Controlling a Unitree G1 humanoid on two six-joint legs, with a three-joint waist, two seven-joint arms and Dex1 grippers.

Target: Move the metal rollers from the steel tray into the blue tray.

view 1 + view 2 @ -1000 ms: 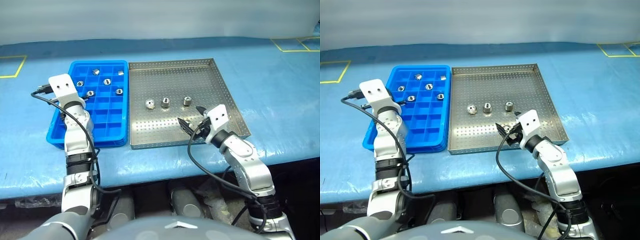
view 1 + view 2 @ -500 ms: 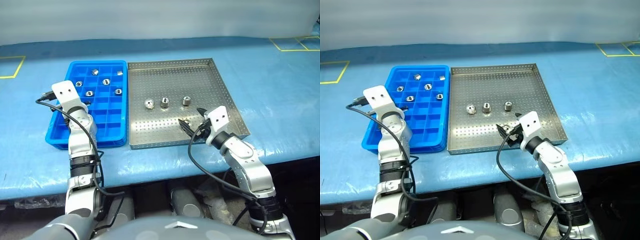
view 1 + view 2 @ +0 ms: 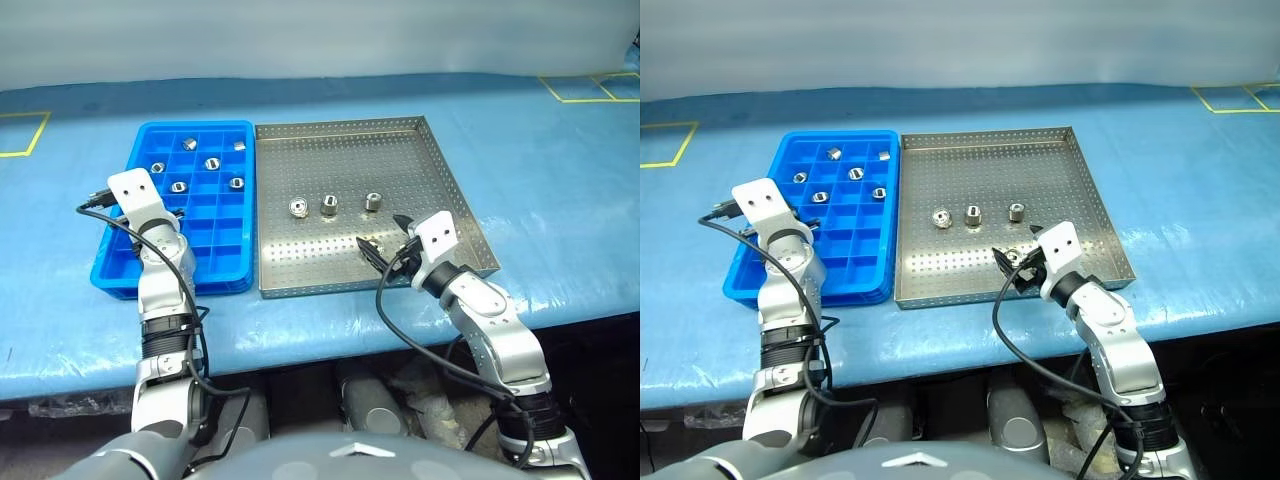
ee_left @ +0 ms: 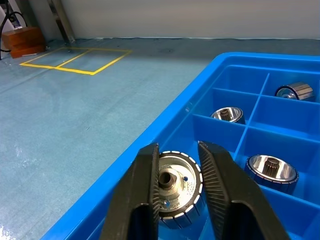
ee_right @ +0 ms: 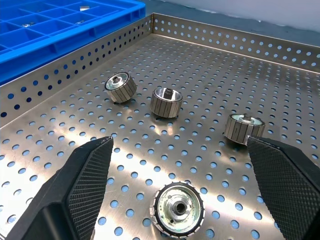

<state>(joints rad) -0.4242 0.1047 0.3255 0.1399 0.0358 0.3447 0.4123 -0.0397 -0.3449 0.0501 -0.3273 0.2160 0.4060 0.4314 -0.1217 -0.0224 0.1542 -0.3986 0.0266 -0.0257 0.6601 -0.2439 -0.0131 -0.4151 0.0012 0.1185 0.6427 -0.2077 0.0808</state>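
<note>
The blue tray [image 3: 175, 283] lies left of the steel tray [image 3: 350, 160], and several metal rollers [image 3: 212, 163] sit in its far compartments. My left gripper [image 4: 178, 146] is low in a compartment at the tray's left edge, partly open just above a metal roller [image 4: 177, 192]. Three rollers [image 3: 329, 205] stand in a row on the steel tray's perforated floor. A further roller [image 5: 178, 207] lies nearer its front rim. My right gripper [image 3: 380, 230] hovers wide open over that roller, one finger on each side and neither touching it.
Both trays rest side by side on a blue-covered table [image 3: 560, 170]. Yellow tape squares [image 3: 20, 130] mark the cover at the far left and the far right. The near compartments of the blue tray [image 3: 225, 245] hold nothing.
My left hand has sunk a little, down into the blue tray's compartment. The right arm and the rollers on the steel tray have stayed put.
</note>
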